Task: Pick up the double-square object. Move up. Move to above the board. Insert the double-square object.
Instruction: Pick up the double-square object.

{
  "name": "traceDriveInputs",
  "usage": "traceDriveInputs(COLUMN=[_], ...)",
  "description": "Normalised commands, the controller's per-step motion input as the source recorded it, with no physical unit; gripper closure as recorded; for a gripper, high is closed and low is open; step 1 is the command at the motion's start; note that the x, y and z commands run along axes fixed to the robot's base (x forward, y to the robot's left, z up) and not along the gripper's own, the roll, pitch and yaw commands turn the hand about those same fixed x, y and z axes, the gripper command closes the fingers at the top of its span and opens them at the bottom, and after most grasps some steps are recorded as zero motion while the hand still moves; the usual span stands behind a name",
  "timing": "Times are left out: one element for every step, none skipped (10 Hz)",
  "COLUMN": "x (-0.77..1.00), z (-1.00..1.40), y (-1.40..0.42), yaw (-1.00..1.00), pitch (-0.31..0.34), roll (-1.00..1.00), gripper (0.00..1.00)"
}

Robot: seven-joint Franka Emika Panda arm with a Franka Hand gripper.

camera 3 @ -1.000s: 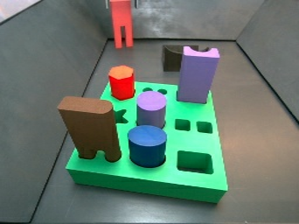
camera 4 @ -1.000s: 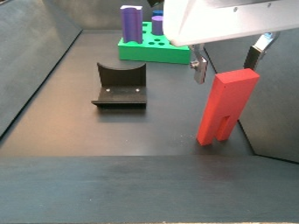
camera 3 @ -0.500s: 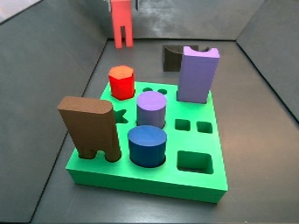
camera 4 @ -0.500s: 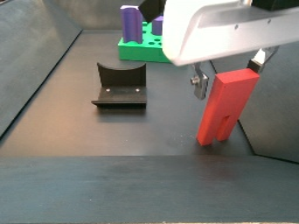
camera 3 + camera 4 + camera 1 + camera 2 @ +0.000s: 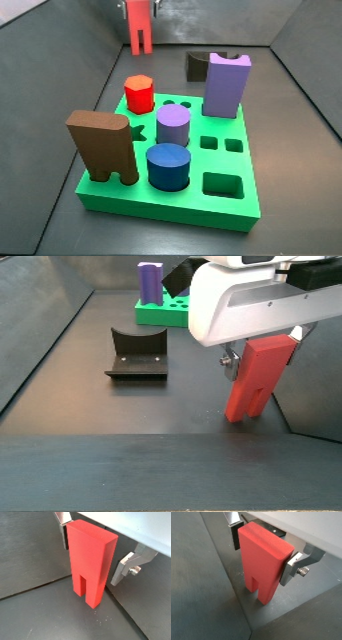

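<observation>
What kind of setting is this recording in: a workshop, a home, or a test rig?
Most likely a lab test rig for peg insertion: a grey walled enclosure, a green board of shaped holes holding coloured blocks, a dark fixture, and the gripper around the double-square object.

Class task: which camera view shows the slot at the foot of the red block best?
A wrist view: the slot in the red block faces the camera, with the gripper straddling the block. The second wrist picture shows it narrower. In side views the block is smaller, but its slot still shows.
</observation>
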Motion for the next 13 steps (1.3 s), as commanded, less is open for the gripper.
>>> traceDriveInputs(x=[-0.06, 0.00, 0.00, 0.00, 0.00, 0.00, 0.00, 0.00, 0.00, 0.00, 0.00, 0.00, 0.00], z=[0.00, 0.00, 0.00, 0.00, 0.00, 0.00, 0.00, 0.00, 0.00, 0.00, 0.00, 0.00, 0.00], y=[0.00, 0.00, 0.00, 0.00, 0.00, 0.00, 0.00, 0.00, 0.00, 0.00, 0.00, 0.00, 0.00], yaw=[-0.03, 0.00, 0.00, 0.00, 0.00, 0.00, 0.00, 0.00, 0.00, 0.00, 0.00, 0.00, 0.00], pitch=[-0.139, 0.000, 0.000, 0.000, 0.000, 0.000, 0.000, 0.000, 0.000, 0.000, 0.000, 0.000, 0.000], roll=[-0.13, 0.00, 0.00, 0.00, 0.00, 0.00, 0.00, 0.00, 0.00, 0.00, 0.00, 0.00, 0.00], gripper=[0.00, 0.00, 1.00, 1.00, 1.00, 1.00, 1.00, 1.00, 1.00, 1.00, 1.00, 1.00, 1.00])
